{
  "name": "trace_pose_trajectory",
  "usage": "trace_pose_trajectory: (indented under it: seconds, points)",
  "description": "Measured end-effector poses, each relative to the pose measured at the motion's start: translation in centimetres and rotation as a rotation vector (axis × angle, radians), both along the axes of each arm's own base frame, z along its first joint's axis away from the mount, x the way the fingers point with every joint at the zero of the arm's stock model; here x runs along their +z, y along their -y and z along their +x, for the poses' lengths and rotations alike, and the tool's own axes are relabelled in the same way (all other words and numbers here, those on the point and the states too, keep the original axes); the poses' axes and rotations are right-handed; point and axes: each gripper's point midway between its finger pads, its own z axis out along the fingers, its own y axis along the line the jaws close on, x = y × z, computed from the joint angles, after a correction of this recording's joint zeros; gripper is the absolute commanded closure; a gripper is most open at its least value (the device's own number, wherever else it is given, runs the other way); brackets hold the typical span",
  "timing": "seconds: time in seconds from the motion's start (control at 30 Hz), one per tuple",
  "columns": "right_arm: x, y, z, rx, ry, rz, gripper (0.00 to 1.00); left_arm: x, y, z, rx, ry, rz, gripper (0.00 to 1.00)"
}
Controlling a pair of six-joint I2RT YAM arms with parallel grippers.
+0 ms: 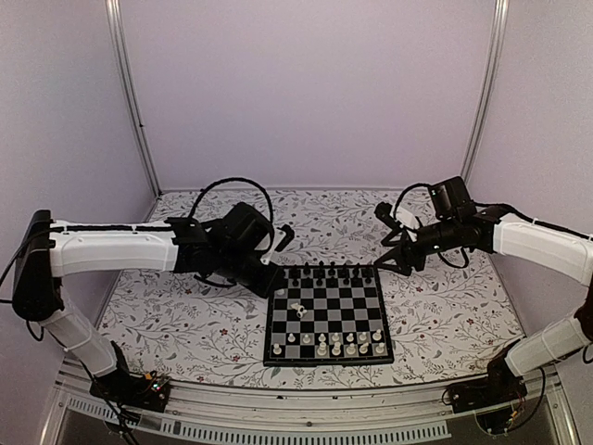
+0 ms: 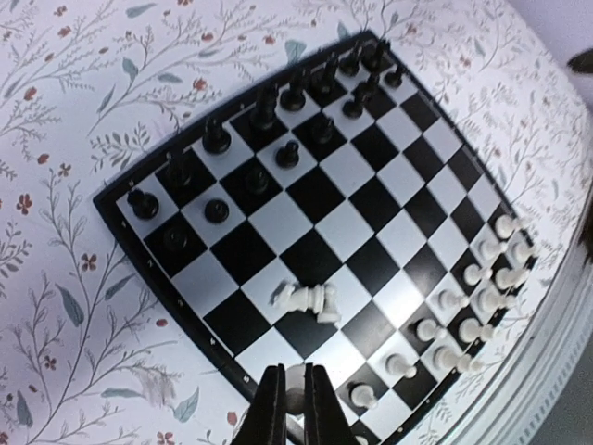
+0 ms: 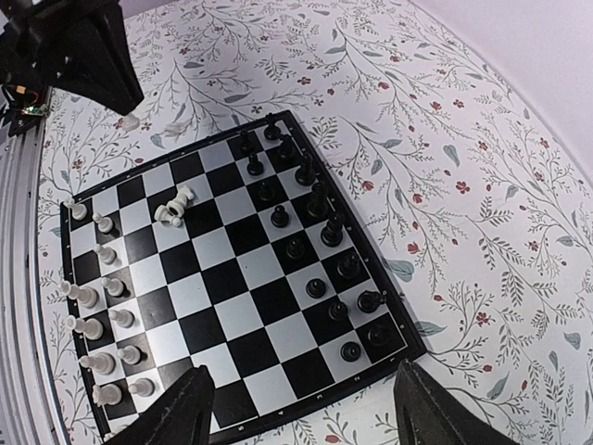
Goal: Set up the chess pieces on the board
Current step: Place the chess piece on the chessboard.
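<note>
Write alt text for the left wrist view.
The left pincer, shut on a tiny cream-white plastic chess piece, sits at bottom centre by the edge of a small black-and-white checkered chessboard. Black plastic chessmen line its upper-left side, cream-white ones its lower-right side; toppled cream-white pieces lie mid-board.

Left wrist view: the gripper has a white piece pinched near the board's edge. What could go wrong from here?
1. The left gripper holds the tiny white piece in a narrow pinch; it may tilt or fall on release.
2. Toppled white pieces lie in the middle of the board; a low pass could scatter them.
3. The white rows are packed, so the fingers might knock neighbours when placing.
</note>
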Motion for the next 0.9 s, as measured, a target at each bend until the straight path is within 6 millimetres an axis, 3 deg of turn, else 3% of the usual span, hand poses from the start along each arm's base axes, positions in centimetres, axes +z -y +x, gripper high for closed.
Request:
trace_pose_trajectory:
  seconds: [0.33,0.9]
  points:
    - [0.0,-0.1,0.8,-0.007,0.023,0.010,0.30,-5.1,-1.4,-4.0,-0.088,-0.008,0.288,1.00]
    - [-0.5,-0.1,0.8,0.001,0.022,0.002,0.30,-8.1,0.0,-7.8,-0.207,-0.096,0.331,1.00]
